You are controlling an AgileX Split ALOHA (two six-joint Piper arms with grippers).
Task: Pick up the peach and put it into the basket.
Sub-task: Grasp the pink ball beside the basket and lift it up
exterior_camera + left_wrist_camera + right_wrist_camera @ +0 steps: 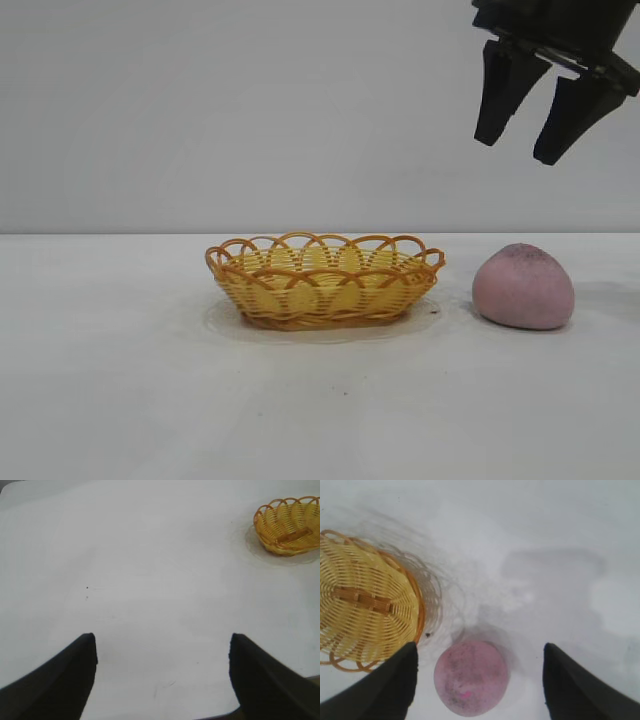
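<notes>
1. Your peach (523,286) sits on the white table (120,400), just to the right of the basket (322,281) in the exterior view, near it but with a clear strip of tabletop between them.
2. Look at its shape: a dull pink, rounded lump with a flat underside and a slight peak on top, matte all over.
3. You can see greyish dark smudging across its upper surface, densest toward the crown; the lower flanks are a cleaner pink.
4. In the right wrist view the peach (471,677) shows the same speckled grey patches, plus one small brighter pink fleck near its lower part.
5. Your right gripper (530,132) hangs high above the peach, well clear of it, with its two dark fingers spread apart and nothing between them.
6. From the right wrist view, the peach lies between the spread fingertips (400,680), nearer one of them, with the basket (367,605) off to the side.
7. The basket is a shallow oval of yellow-orange wicker with a looped, scalloped rim, and nothing lies inside it.
8. Your left gripper (162,652) is spread wide over bare table, with the basket (289,525) far off.
</notes>
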